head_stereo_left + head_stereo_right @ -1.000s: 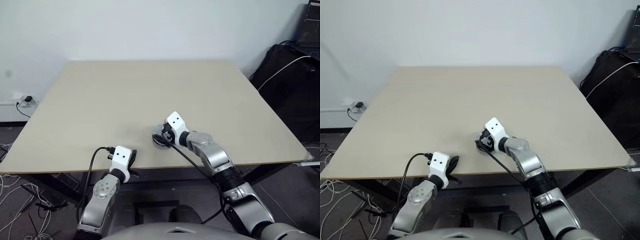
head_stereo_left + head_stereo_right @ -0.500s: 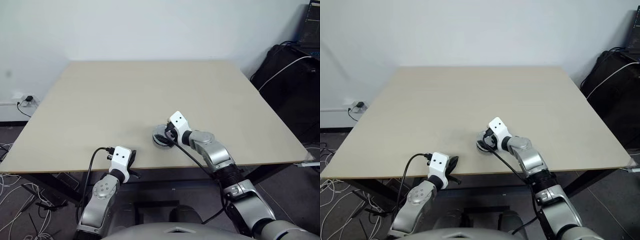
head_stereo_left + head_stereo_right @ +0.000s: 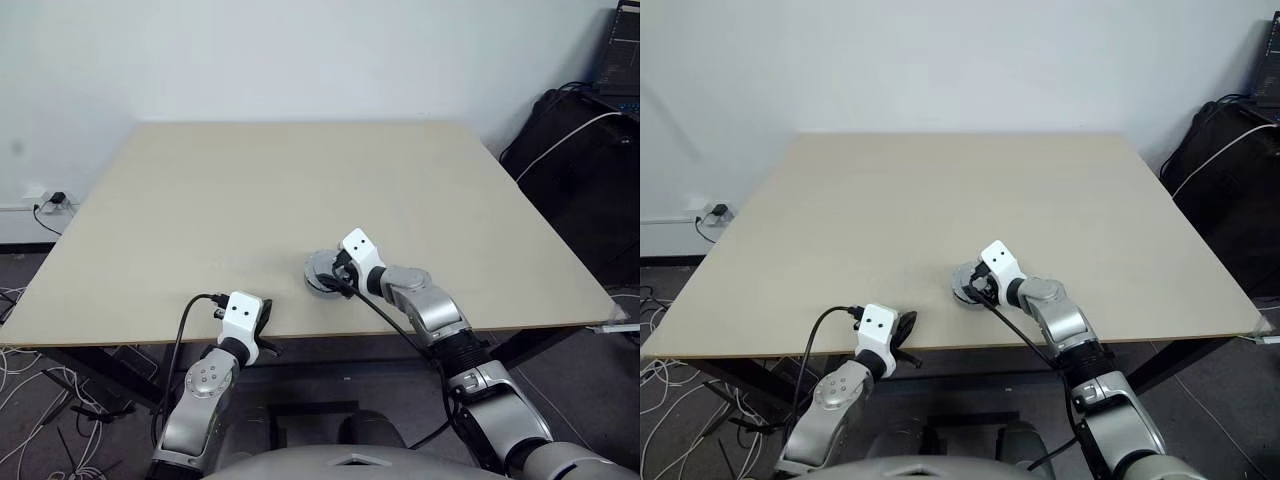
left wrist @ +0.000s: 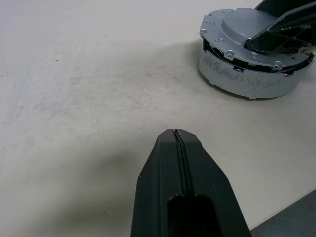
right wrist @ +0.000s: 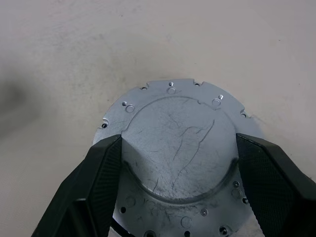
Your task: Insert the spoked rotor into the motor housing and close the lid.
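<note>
The lid point(image 5: 178, 143), a round silver-grey metal disc showing its plain grey face with a raised, scratched middle and small screw holes round a notched rim, lies on top of the motor housing point(image 4: 244, 81), a round shallow metal body whose scuffed silver side wall shows beneath it. In the left wrist view the lid sits slightly askew on the housing, with a dark gap along the near edge, so it is not seated flush. The stacked pair rests on the pale beige table point(image 3: 250, 200), near the front edge and a little right of the middle. The right gripper point(image 5: 178, 163) reaches down over the pair from the robot's side, its two black fingers point(image 5: 101, 170) spread to either side of the lid's raised middle; their ribbed pads sit right against its curved edge, one on each side, resting over the flat outer rim, though whether they press on it cannot be told. The spoked rotor cannot be made out; whatever lies inside the housing is hidden by the lid. The left gripper point(image 4: 177, 136) hangs near the front edge of the table, well apart from the housing and to its left, its two black fingers pressed together with only a thin seam between them, holding nothing.
</note>
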You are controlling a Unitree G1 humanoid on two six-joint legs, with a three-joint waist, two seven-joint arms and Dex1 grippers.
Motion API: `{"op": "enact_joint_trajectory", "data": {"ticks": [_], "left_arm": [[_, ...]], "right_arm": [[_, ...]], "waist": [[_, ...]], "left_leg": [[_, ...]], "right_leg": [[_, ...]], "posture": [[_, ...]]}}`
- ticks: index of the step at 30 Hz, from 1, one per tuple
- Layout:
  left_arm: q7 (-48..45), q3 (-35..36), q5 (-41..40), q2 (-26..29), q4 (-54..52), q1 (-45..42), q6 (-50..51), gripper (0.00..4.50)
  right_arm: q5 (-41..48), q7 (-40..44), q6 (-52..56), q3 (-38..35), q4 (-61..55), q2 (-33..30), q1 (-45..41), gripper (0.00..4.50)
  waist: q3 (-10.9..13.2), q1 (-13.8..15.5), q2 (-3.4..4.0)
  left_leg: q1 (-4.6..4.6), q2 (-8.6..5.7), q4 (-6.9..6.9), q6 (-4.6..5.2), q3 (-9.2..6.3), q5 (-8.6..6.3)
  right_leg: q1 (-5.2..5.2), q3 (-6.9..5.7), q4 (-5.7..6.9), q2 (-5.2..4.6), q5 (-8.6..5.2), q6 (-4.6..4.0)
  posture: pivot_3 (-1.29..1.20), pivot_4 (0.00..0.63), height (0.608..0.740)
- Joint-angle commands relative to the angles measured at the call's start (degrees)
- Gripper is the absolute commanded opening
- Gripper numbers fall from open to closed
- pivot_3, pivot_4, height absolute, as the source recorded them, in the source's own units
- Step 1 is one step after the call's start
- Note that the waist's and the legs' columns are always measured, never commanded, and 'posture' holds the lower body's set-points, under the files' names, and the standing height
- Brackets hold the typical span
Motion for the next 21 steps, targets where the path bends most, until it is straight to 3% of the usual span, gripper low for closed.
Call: {"op": "enact_joint_trajectory", "data": {"ticks": [1,21], "left_arm": [[0.02,0.22,0.05,0.15,-2.55,-0.57,-0.36,0.00],[-0.08,0.24,-0.11,0.10,-2.42,-0.60,-0.46,0.00]], "right_arm": [[0.70,0.31,0.43,-1.42,-1.02,0.22,-0.90,3.21],[-0.23,5.30,3.68,0.76,0.14,-2.26,-1.40,3.21]], "waist": [[0.00,0.01,0.00],[-0.03,0.26,0.00]], "left_leg": [[0.00,0.00,0.00,0.00,0.00,0.00],[0.02,0.00,0.01,0.00,0.00,0.00]], "right_leg": [[0.00,0.00,0.00,0.00,0.00,0.00],[0.03,-0.01,0.00,0.00,0.00,0.00]], "posture": [[0.00,0.000,0.740],[0.00,0.000,0.740]]}}
